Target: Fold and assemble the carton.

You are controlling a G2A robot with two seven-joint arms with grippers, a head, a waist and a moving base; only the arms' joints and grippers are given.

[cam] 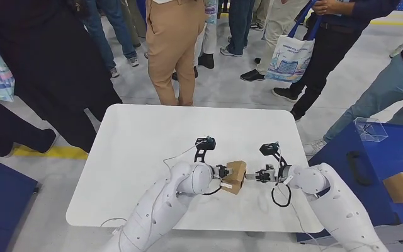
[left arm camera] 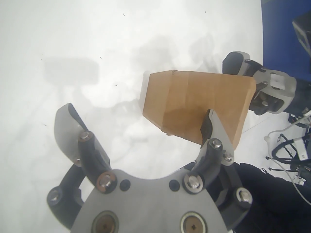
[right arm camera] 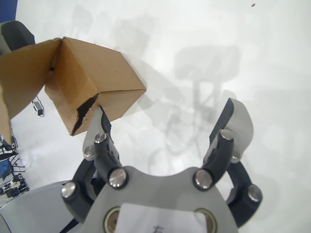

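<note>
Near the table's (cam: 145,145) robot-side edge, we see the brown carton (cam: 236,177) resting between the left pincer (left arm camera: 139,111) and right pincer (right arm camera: 165,106), both spread open. We judge it light, thin and torn at one corner: grip folded edges gently.

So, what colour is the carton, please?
The carton is plain brown, clearest in the left wrist view.

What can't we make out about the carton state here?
- Top view: carton too small; flaps unreadable.
- Left wrist view: carton's inside hidden by its near face; left gripper finger overlaps it, contact unclear.
- Right wrist view: open flap cut off by picture edge; right gripper finger beside torn corner, contact unclear.
</note>
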